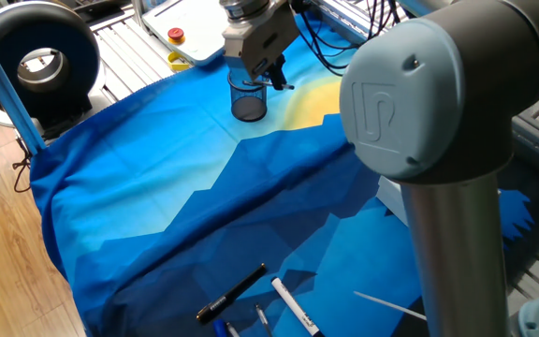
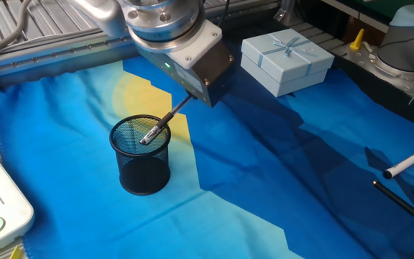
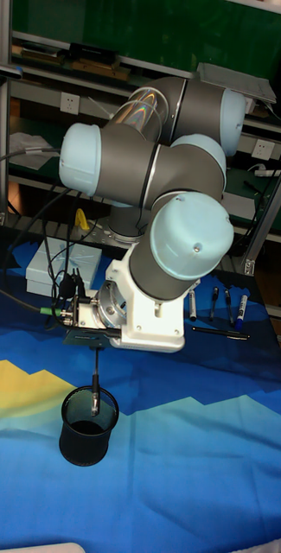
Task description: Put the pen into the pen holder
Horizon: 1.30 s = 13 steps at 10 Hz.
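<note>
The pen holder [image 2: 141,160] is a black mesh cup standing on the blue and yellow cloth; it also shows as the pen holder [image 1: 248,97] and the pen holder [image 3: 88,427]. My gripper [image 2: 192,98] hangs just above and to the right of it, shut on the pen [image 2: 162,126]. The pen slants down from the fingers, and its silvery lower end sits inside the cup's mouth. In the tall fixed view the pen [image 3: 95,382] hangs almost upright, tip below the rim. The gripper [image 1: 273,75] fingertips are mostly hidden under the wrist.
A pale blue gift box [image 2: 286,61] stands behind the gripper. A white marker with a black cap [image 2: 407,162] and a thin dark rod [image 2: 405,205] lie at the right. A black marker [image 1: 232,295] and white marker [image 1: 293,307] lie near the cloth's front edge.
</note>
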Each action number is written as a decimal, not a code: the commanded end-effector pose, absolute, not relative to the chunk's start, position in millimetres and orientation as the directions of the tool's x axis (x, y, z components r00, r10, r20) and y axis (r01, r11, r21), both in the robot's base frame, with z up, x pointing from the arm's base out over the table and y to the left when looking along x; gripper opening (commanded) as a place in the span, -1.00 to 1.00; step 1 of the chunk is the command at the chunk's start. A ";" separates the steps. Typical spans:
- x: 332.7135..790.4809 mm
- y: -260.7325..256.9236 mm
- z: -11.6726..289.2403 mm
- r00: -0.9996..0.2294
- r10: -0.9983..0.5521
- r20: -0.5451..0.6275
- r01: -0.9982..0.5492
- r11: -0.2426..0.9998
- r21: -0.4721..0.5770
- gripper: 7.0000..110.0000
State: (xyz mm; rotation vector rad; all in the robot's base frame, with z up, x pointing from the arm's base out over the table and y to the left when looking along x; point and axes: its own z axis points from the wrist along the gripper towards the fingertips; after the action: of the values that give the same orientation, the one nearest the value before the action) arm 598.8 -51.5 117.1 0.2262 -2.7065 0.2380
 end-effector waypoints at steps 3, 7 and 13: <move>600.2 -51.1 116.4 -0.902 -0.139 0.409 -0.204 0.971 -0.121 -1.00; 602.9 -51.5 116.8 -0.897 -0.180 0.403 -0.243 0.964 -0.112 -1.00; 604.3 -47.0 120.9 -0.898 -0.200 0.392 -0.255 0.962 -0.094 -0.71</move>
State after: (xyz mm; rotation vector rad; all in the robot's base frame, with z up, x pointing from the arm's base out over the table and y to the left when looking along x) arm 603.7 -50.9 118.6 0.3206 -2.7184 0.2247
